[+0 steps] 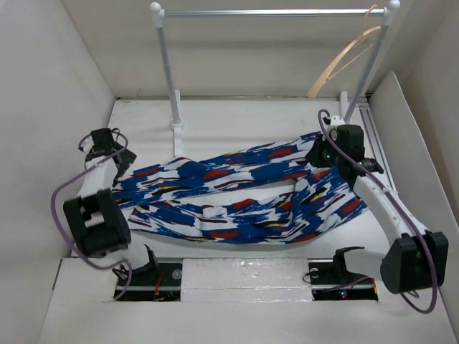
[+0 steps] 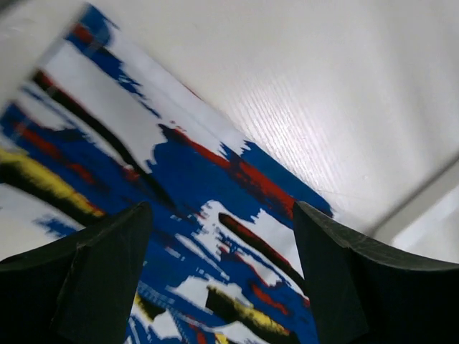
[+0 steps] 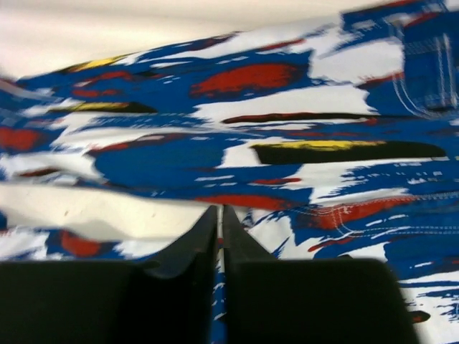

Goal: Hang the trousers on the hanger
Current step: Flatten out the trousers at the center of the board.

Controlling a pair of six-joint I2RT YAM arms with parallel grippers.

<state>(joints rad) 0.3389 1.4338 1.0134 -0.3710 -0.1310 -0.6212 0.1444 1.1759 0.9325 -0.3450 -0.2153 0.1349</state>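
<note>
Trousers (image 1: 237,201) spread across frame centre; left gripper (image 2: 222,215) parted wide over them, right gripper (image 3: 219,211) clenched above their fabric; hanger (image 1: 320,80) upper right.

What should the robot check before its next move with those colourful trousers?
1. Right fingers shut on the trousers: not ok, they are closed empty above the cloth.
2. Left fingers holding cloth: not ok, they are open above it.
3. Hanger ready: ok, it hangs on the rail at the far right.
4. Hanger within easy reach: cannot tell.
5. Trousers folded for the crossbar: not ok, they lie spread across the table.
</note>
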